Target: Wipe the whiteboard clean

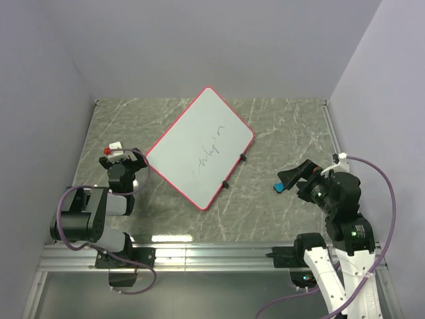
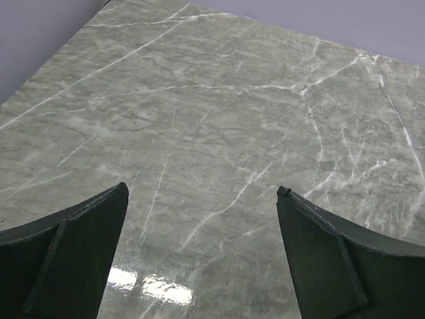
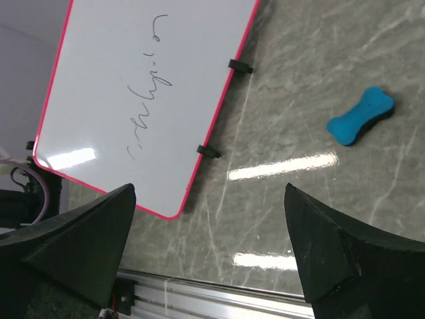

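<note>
Grey-green marbled stone fills my left wrist view, framed by the left pincer [image 2: 202,256], whose fingers stand wide apart with nothing between them. The whiteboard [image 1: 199,147] lies flat on the desk [image 1: 279,126], turned diagonally, in the middle between the two arms, with one corner close to the left pincer. A thin dark scribble [image 3: 147,100] runs across its white face; I cannot read it as any word. Two black clips [image 3: 240,66] sit on the red-rimmed edge facing the right arm. The right pincer [image 3: 209,259] is likewise spread and holds nothing. The blue bone-shaped eraser [image 3: 360,116] lies on bare desk, apart from the board and well below that pincer's tips.
</note>
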`<state>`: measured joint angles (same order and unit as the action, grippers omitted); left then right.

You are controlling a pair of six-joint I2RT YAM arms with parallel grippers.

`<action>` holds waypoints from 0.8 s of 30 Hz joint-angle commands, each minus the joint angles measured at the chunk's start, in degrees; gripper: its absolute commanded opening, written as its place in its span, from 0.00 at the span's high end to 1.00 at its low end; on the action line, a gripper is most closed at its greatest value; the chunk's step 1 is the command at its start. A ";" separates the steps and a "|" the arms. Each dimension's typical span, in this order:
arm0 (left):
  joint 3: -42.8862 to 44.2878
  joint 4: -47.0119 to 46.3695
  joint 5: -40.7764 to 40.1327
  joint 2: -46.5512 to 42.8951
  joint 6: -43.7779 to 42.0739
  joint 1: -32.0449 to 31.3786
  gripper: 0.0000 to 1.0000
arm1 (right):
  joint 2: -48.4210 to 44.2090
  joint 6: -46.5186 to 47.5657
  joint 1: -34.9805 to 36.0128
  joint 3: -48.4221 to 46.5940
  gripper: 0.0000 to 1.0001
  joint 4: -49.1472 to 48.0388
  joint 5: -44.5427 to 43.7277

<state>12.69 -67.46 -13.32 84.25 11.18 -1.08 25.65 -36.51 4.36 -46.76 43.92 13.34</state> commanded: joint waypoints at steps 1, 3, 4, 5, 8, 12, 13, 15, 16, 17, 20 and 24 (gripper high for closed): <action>1.11 -2.94 0.93 -0.66 -0.81 -0.06 0.01 | -1.13 -0.14 -0.05 -3.95 0.00 6.17 -3.06; 1.11 -3.29 0.84 -0.40 -0.81 -0.15 0.01 | -0.17 2.30 -0.14 -5.61 0.00 7.40 -1.84; 0.94 -3.64 0.32 -0.75 -0.81 -0.15 0.01 | 0.19 3.28 -0.05 -6.05 0.00 7.84 0.00; 1.81 -3.64 -1.60 -1.88 -0.29 -0.41 0.01 | 0.54 3.99 -0.14 -7.28 0.00 8.19 -0.16; 14.69 29.21 -15.97 -11.02 10.80 -0.50 0.01 | 2.03 3.03 -0.05 -9.30 0.00 8.37 -2.25; 37.55 86.28 -38.71 -9.11 46.96 2.99 0.01 | 4.05 0.66 -0.14 -11.42 0.01 7.85 -8.32; 41.67 93.84 -35.32 -8.14 49.44 3.80 0.01 | 4.14 0.65 -0.14 -11.42 0.02 6.89 -9.46; 42.77 90.07 -26.37 -8.40 41.42 6.70 0.01 | 5.46 1.09 -0.23 -11.77 0.02 6.27 -12.10; 43.55 85.52 -19.36 -8.14 37.12 7.75 0.01 | 6.42 1.18 -0.14 -12.21 0.02 6.87 -12.72; 44.78 86.35 -11.19 -7.00 32.98 9.07 0.00 | 7.65 1.01 -0.14 -12.99 0.01 7.31 -12.99; 54.35 102.92 -8.57 1.95 37.57 9.69 0.01 | 14.32 0.31 -0.14 -14.49 0.00 10.30 -13.26; 55.79 101.93 12.45 7.69 33.39 11.36 0.01 | 24.86 -1.45 -0.14 -13.27 0.00 10.92 -12.64</action>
<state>68.45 25.56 -20.82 89.86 46.13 9.47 44.56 -36.36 4.36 -59.99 52.86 2.00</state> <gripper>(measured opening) 0.995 0.994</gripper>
